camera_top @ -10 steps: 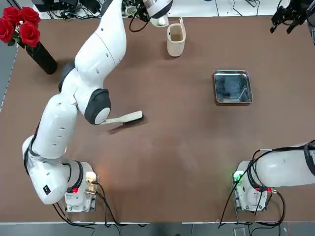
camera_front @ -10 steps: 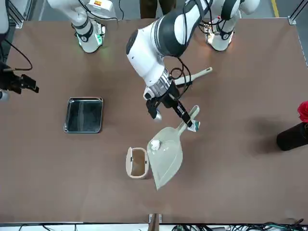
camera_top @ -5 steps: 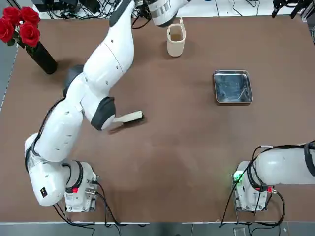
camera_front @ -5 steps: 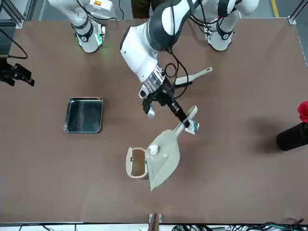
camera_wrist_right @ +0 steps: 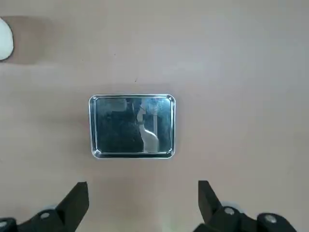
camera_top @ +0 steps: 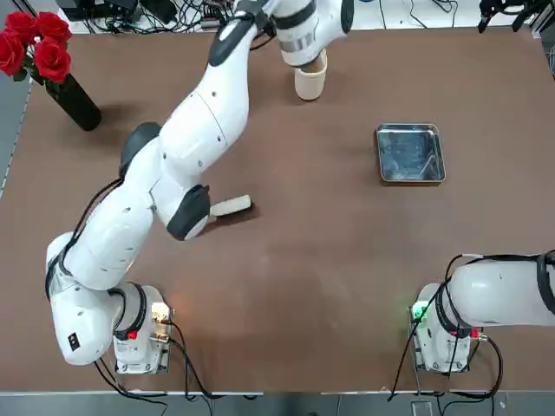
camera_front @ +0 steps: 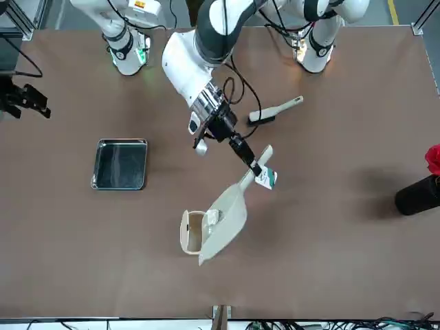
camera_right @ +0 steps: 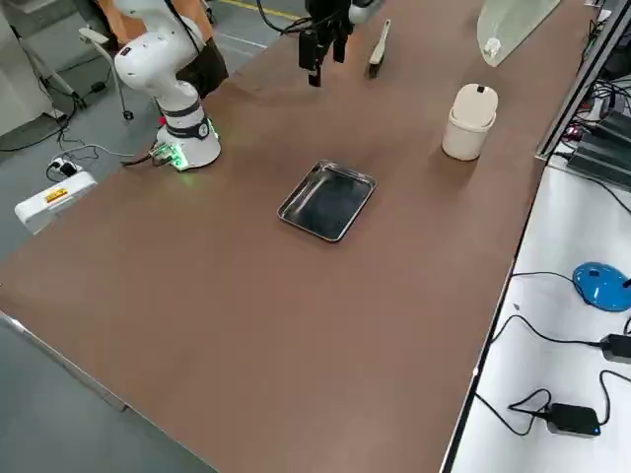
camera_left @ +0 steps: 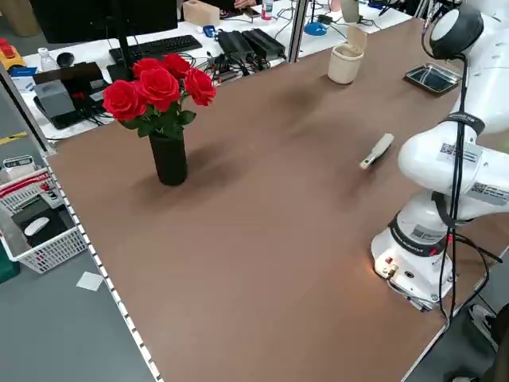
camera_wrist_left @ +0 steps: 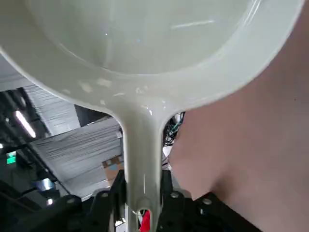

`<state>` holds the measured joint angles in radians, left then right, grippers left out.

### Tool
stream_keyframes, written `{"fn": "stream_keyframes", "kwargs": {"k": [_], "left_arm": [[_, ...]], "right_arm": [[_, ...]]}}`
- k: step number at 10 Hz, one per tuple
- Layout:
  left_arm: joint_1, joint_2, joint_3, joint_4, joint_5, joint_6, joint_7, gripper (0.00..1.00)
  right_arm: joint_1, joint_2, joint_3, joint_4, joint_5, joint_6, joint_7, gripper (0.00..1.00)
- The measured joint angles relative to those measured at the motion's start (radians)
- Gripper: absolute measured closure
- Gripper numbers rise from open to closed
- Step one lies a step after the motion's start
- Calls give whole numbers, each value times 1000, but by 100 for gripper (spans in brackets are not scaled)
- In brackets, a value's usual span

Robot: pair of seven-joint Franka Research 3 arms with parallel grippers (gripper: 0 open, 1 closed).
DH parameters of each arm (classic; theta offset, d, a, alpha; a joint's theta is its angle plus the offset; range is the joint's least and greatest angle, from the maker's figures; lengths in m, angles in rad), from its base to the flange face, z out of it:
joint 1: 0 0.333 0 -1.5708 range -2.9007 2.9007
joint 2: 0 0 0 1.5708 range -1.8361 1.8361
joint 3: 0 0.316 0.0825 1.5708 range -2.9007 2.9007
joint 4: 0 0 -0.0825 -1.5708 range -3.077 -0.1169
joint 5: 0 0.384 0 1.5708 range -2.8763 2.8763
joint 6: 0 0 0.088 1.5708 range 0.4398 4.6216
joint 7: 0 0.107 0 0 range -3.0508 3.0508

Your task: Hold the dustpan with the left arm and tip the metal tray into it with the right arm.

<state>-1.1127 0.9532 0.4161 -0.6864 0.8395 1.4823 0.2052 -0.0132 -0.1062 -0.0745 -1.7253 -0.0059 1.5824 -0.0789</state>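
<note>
My left gripper (camera_front: 253, 163) is shut on the short handle of the cream dustpan (camera_front: 223, 218) and holds it in the air, tilted. In the front view the pan's wide mouth overlaps the cream cup (camera_front: 193, 232). The left wrist view shows the dustpan (camera_wrist_left: 154, 43) from below, with the left gripper (camera_wrist_left: 143, 208) clamped on its handle. The metal tray (camera_top: 410, 153) lies flat on the table at the robot's right. High above it hangs my right gripper (camera_wrist_right: 142, 205), open and empty, with the tray (camera_wrist_right: 132, 125) straight below. The right gripper (camera_front: 24, 103) sits at the front view's left edge.
A cream hand brush (camera_top: 227, 207) lies near the table's middle, by the left arm. At the far left corner stands a black vase of red roses (camera_top: 52, 61). The cup (camera_top: 310, 80) stands at the far edge. Cables and desk gear lie beyond the table.
The left arm has swung the dustpan toward the robot's right, bringing its mouth over the cup. The right gripper has shifted slightly farther from the robot and stays open.
</note>
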Motion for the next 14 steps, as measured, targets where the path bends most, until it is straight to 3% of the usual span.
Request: {"fn": "stream_keyframes", "kwargs": {"k": [6,14], "left_arm": [[-44,143,3,-1,187,1,-103,67],[-68,245,5,-2,333,-21,-239,67]], "right_arm": [[0,-58,25,-104,0,40,6,0],[0,-77,27,-123,0,54,9,0]]}}
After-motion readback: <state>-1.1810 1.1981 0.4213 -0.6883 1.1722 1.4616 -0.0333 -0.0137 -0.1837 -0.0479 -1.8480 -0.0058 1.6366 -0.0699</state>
